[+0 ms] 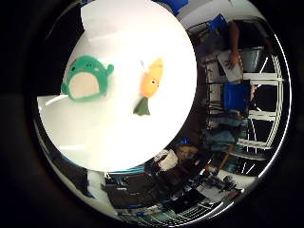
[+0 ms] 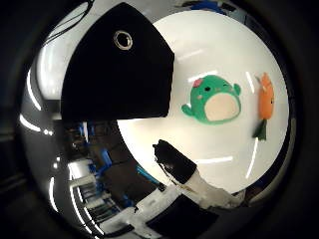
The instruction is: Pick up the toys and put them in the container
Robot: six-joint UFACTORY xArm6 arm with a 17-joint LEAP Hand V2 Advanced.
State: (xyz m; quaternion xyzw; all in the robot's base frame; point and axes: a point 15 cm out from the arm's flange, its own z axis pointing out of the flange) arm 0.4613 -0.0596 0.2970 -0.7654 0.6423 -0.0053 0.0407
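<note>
Lying flat, carrot toy (image 1: 151,81) beside green plush (image 1: 86,79)

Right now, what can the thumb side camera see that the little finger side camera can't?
Only the thumb side view shows most of the black container on the table and part of the hand. The little finger side view shows more of the room beyond the table, with shelves. Both show the green plush toy and the orange carrot toy lying apart on the white table.

A round white table (image 1: 118,137) shines with streaks of reflected light. Beyond it, white shelving (image 1: 266,118), a blue chair (image 1: 236,96) and what may be cluttered workbenches (image 1: 156,194).
</note>
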